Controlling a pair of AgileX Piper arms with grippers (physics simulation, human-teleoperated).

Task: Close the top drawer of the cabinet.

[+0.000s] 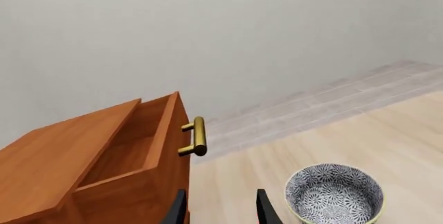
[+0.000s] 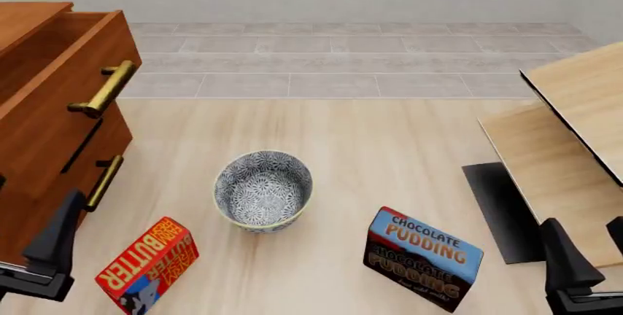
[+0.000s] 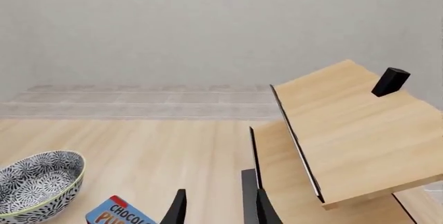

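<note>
Nothing done yet: the top drawer (image 2: 60, 92) at ten o'clock stands pulled out, both grippers (image 1: 220, 207) (image 3: 216, 207) parted, empty.

Simulated home room — wooden cabinet (image 2: 49, 111), tiled floor (image 2: 341, 60), bowl (image 2: 262, 187)

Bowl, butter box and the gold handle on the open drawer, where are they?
Bowl (image 2: 262, 187): front view, inside bottom.
Butter box (image 2: 148, 263): front view, red face.
Handle (image 2: 105, 89): front view, middle of bar.
</note>
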